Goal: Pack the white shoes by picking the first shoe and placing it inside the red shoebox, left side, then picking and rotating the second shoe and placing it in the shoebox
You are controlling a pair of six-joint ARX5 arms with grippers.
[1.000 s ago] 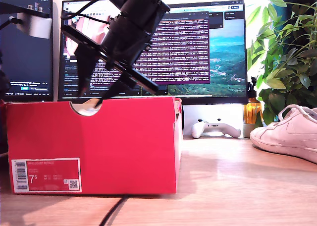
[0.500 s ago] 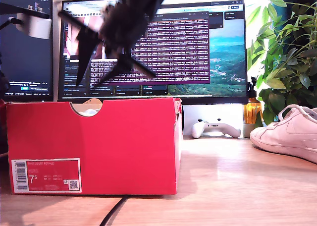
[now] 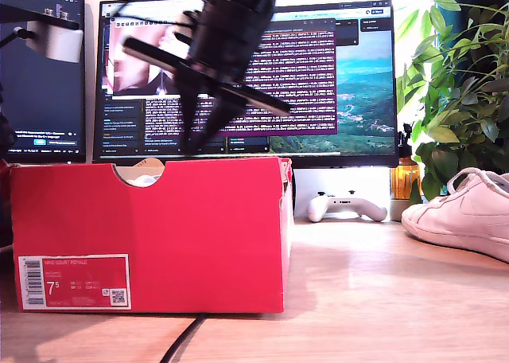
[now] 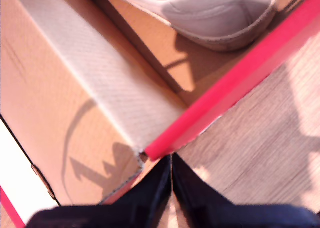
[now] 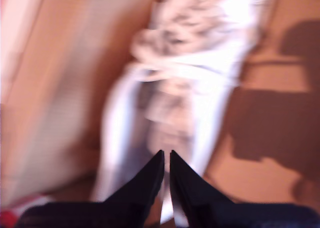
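Observation:
The red shoebox (image 3: 199,236) stands on the wooden table at the exterior view's left. One white shoe (image 3: 145,177) shows through its thumb notch. This shoe (image 5: 200,88) lies laces-up on the box's brown floor (image 5: 260,138), and my second gripper (image 5: 166,163) hangs shut and empty above it. In the exterior view that gripper (image 3: 195,144) points down just over the box's open top. My first gripper (image 4: 171,180) is shut and empty over a corner of the box's red rim (image 4: 240,83), with the shoe's toe (image 4: 210,13) inside. The other white shoe (image 3: 457,216) rests on the table at the exterior view's right.
A white game controller (image 3: 342,206) and an amber bottle (image 3: 406,180) sit behind the box under the monitor (image 3: 318,76). A leafy plant (image 3: 461,84) stands at the exterior view's right. A black cable (image 3: 183,343) runs out from under the box's front.
The arm over the box has risen out of it and swung toward the exterior view's right. Its fingers stood apart before and are now together.

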